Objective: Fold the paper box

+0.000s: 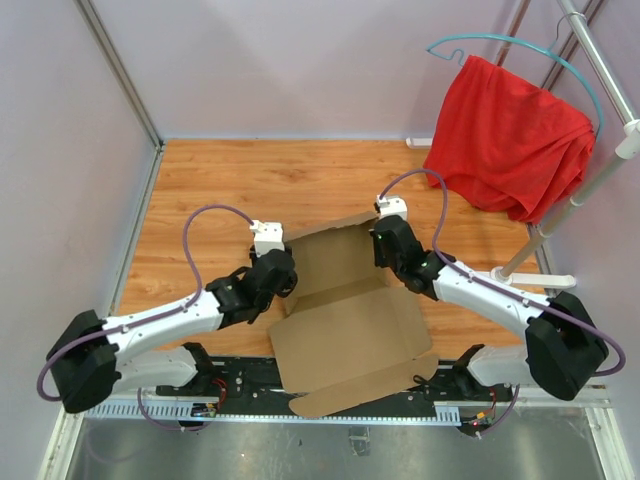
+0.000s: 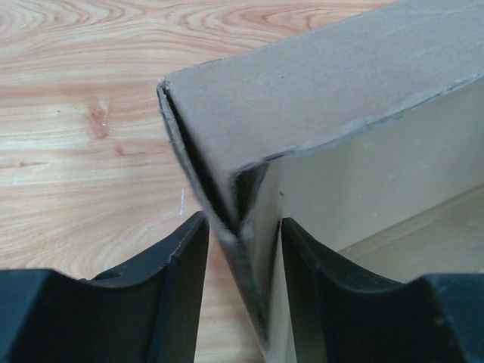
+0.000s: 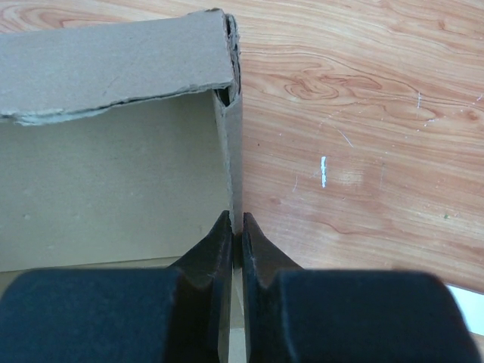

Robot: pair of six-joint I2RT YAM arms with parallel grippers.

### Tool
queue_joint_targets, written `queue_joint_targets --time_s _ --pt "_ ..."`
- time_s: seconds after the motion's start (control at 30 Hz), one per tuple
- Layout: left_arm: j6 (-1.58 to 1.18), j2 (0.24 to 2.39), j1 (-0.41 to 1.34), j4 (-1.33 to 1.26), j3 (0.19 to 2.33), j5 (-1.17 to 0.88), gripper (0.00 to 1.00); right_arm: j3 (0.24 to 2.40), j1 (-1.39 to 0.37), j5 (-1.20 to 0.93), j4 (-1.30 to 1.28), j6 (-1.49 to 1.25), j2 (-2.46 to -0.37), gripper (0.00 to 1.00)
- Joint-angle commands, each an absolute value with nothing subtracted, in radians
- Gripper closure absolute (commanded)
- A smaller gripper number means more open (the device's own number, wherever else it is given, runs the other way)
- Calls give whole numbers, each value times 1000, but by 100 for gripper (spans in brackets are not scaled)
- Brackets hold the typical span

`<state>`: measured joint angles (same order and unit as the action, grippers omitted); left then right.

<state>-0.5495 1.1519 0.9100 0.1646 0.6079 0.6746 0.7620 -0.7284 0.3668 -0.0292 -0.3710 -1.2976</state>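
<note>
**Top view.** The paper box (image 1: 345,325) is lying partly folded on the wooden table (image 1: 220,180), at the centre and reaching toward 6 o'clock. Its wide flat panel is overhanging the arms' base rail, and its far portion, toward 12 o'clock, is showing raised side walls. The left gripper (image 1: 288,268) is meeting the box at its 9 o'clock wall, and the right gripper (image 1: 381,246) at its 2 o'clock corner. A red cloth (image 1: 505,140) is hanging from a teal hanger (image 1: 480,42) at 1 o'clock, well apart from the box.

**Left wrist view.** The left gripper (image 2: 243,219) is standing with its jaws parted, straddling an upright doubled wall at a corner of the paper box (image 2: 318,83). The wall's layers are splaying between the fingers (image 2: 181,265). A narrow gap seems to be showing on each side, though contact low on the pads cannot be ruled out.

**Right wrist view.** The right gripper (image 3: 235,215) is pinching a thin upright side wall of the paper box (image 3: 113,60), with its jaws drawn nearly together on the cardboard edge. The box interior is lying toward 9 o'clock and bare wood toward 3 o'clock.
</note>
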Motion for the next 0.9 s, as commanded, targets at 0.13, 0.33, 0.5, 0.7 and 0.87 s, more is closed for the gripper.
queue_joint_targets --time_s 0.13,0.33,0.5,0.7,0.87 --pt "-582 981 928 100 583 581 52 837 -733 323 -48 -358 -1334 99" --pt "-589 980 927 170 605 622 51 931 -724 299 -120 -306 -1380 99" --pt "-614 1046 928 208 622 669 100 954 -724 295 -133 -247 -1352 94" --pt "-681 1096 928 231 631 745 100 921 -725 213 -99 -143 -1267 13" --pt "-752 1163 927 260 664 753 100 792 -728 83 12 -129 -1092 10"
